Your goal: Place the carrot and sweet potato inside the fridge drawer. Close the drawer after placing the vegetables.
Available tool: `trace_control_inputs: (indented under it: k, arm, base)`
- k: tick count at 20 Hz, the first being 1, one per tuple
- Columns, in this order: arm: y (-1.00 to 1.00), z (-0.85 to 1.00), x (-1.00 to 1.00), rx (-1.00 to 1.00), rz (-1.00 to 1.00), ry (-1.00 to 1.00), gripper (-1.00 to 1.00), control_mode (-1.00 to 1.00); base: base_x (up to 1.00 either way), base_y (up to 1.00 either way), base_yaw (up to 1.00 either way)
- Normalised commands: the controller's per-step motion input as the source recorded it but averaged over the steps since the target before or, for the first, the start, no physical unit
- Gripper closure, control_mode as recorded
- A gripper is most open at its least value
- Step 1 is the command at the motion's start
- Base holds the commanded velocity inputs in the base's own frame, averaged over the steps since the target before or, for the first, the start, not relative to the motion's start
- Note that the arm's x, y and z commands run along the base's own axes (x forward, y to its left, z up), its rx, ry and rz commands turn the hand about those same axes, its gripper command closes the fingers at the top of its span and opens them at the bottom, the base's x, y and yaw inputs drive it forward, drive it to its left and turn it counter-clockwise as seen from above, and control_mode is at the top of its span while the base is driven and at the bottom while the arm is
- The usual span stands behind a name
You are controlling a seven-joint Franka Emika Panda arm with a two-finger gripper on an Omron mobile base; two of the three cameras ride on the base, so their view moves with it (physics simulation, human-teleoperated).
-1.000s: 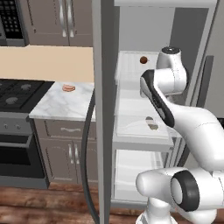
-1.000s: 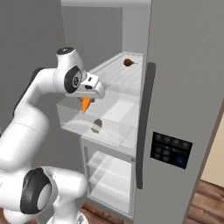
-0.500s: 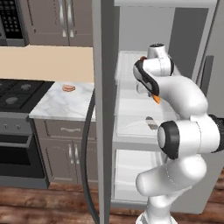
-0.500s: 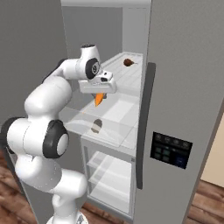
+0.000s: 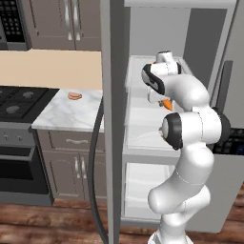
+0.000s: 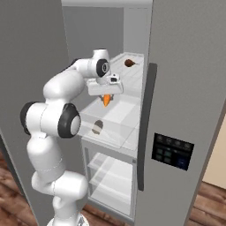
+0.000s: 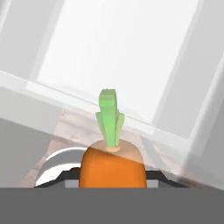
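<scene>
Gripper (image 6: 106,95) pinches the carrot (image 6: 106,100), held above the open fridge drawer (image 6: 115,115). Sweet potato (image 6: 98,126) already lies near the middle of the drawer's front. Risk: released too near the clear front wall, the carrot could bounce out. Fingertips visible on either side of the carrot in the hand view.

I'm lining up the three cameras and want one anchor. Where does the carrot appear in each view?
Left base view: carrot, right of centre, an orange tip below the arm's wrist.
Right base view: just above centre, hanging point-down from the gripper.
Hand view: bottom centre, green top upward.
Shared landmark: the fridge drawer beneath it.
</scene>
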Motion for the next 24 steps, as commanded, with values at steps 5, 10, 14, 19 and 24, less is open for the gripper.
trace_control_inputs:
  k: [5,10,14,19,24]
  arm:
    - [0.0,-0.46,0.15,0.0,0.19,-0.03,1.0,-1.0]
    - [0.0,-0.34,-0.13,0.01,0.21,-0.13,1.0,-1.0]
    - [0.0,-0.23,-0.27,0.0,0.22,-0.09,1.0,-1.0]
    - [0.0,-0.22,0.0,0.02,0.23,-0.01,1.0,-1.0]
    - [-0.01,-0.36,0.0,0.02,0.31,0.0,1.0,-1.0]
  base:
    - [0.0,0.0,0.0]
    - [0.0,0.0,0.0]
    - [0.0,0.0,0.0]
    - [0.0,0.0,0.0]
    - [0.0,0.0,0.0]
